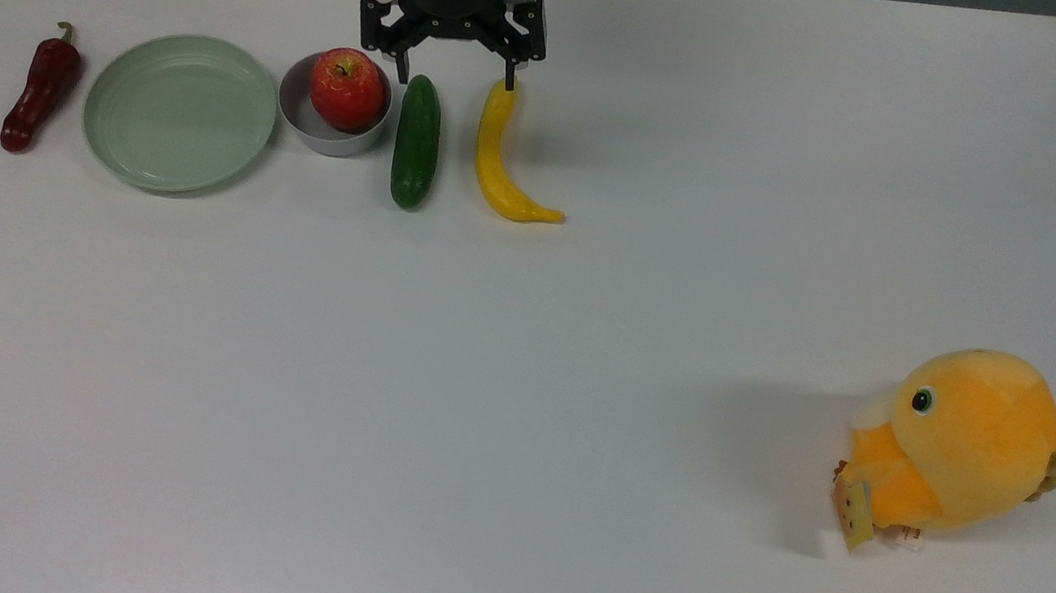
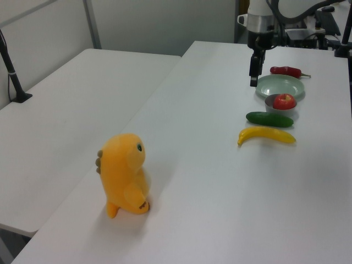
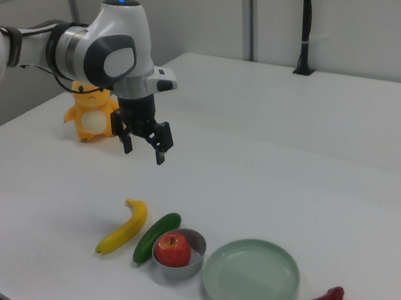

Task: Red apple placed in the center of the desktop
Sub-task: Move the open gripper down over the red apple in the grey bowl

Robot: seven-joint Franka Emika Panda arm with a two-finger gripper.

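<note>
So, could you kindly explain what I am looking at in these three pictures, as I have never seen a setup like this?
It is one robot arm, white and jointed, ending in a black two-finger gripper. Three fixed cameras watch the same white desktop: one from above, two from opposite sides. The gripper is open, holds nothing and hangs above the table.

On the table, in a row running from the top view's left: a dark red chili pepper, a pale green plate, a small grey bowl with the red apple in it, a cucumber and a yellow banana. An orange plush toy stands apart, towards the top view's right.
</note>
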